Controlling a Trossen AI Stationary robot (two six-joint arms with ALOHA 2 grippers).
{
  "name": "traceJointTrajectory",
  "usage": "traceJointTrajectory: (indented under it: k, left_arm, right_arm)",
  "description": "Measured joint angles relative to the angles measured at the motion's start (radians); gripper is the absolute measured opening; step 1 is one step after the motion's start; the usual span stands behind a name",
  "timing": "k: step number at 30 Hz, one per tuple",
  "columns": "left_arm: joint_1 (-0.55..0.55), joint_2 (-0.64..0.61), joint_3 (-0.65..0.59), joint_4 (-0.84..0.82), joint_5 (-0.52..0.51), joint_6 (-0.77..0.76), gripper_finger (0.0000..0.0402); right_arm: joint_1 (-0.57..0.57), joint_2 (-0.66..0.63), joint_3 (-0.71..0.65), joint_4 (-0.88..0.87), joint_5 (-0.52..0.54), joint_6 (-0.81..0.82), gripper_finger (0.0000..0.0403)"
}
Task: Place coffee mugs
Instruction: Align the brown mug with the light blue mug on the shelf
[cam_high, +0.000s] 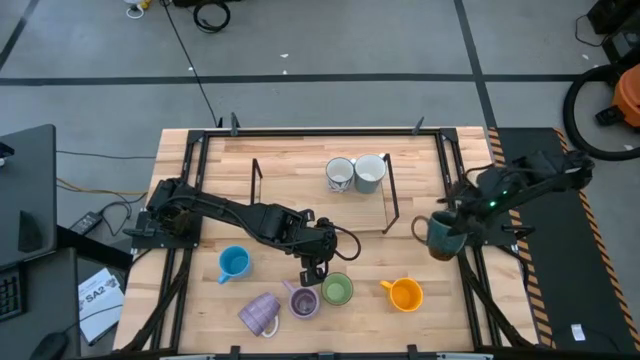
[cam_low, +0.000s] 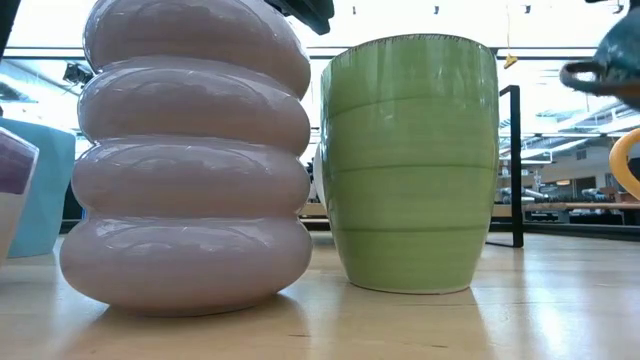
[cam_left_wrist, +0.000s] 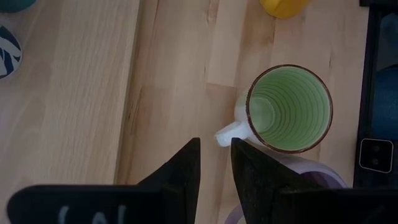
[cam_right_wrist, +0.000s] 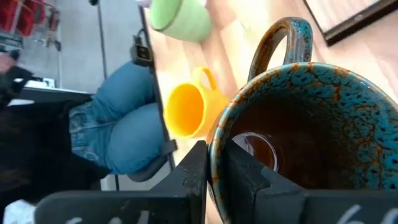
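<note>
Nearest the low camera: ribbed lilac ceramic mug (cam_low: 185, 150), bulging in stacked rings, upright on the light wooden tabletop (cam_high: 200, 170). Just beside it, a glossy green banded mug (cam_low: 410, 165), also upright, with a narrow gap between them.

From above: green mug (cam_high: 337, 290) near the front edge, flanked by that ribbed lilac mug (cam_high: 303, 301). Second lilac mug (cam_high: 259, 314) lying tipped on its side, further toward the left arm's half. Bright blue mug (cam_high: 234, 264) upright, apart from that cluster. Orange mug (cam_high: 404, 294) upright toward the right arm's half.

On the low black-framed wooden platform (cam_high: 290, 200) at the table's rear: white mug with blue pattern (cam_high: 340, 174) and pale teal mug (cam_high: 370, 172), side by side, touching or nearly so.

Left gripper (cam_left_wrist: 215, 163) poised above the green mug's white handle, fingers parted by a narrow gap only, holding nothing.

Right gripper (cam_right_wrist: 214, 167) clamped on the rim of the dark brown-teal speckled glazed mug (cam_right_wrist: 311, 130), one finger inside, one outside. Mug held clear of the tabletop by the platform's right end, opening upward.
</note>
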Motion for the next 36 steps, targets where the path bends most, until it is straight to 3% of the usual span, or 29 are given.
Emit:
traceJointTrajectory:
  k: [8, 16, 27, 36]
  left_arm:
    - [0.0, 0.0, 0.0, 0.0, 0.0, 0.0, 0.0096]
    - [0.0, 0.0, 0.0, 0.0, 0.0, -0.005, 0.0096]
    - [0.0, 0.0, 0.0, 0.025, 0.0, -0.007, 0.0096]
    - [0.0, 0.0, 0.0, 0.031, 0.0, -0.008, 0.0096]
  right_arm:
    - [0.0, 0.014, 0.098, 0.0, 0.076, -0.057, 0.0044]
    - [0.0, 0.112, 0.186, 0.027, 0.101, -0.233, 0.0044]
    - [0.0, 0.302, 0.354, 0.153, 0.154, -0.598, 0.0044]
    - [-0.014, 0.499, 0.422, 0.24, 0.154, -1.044, 0.0044]
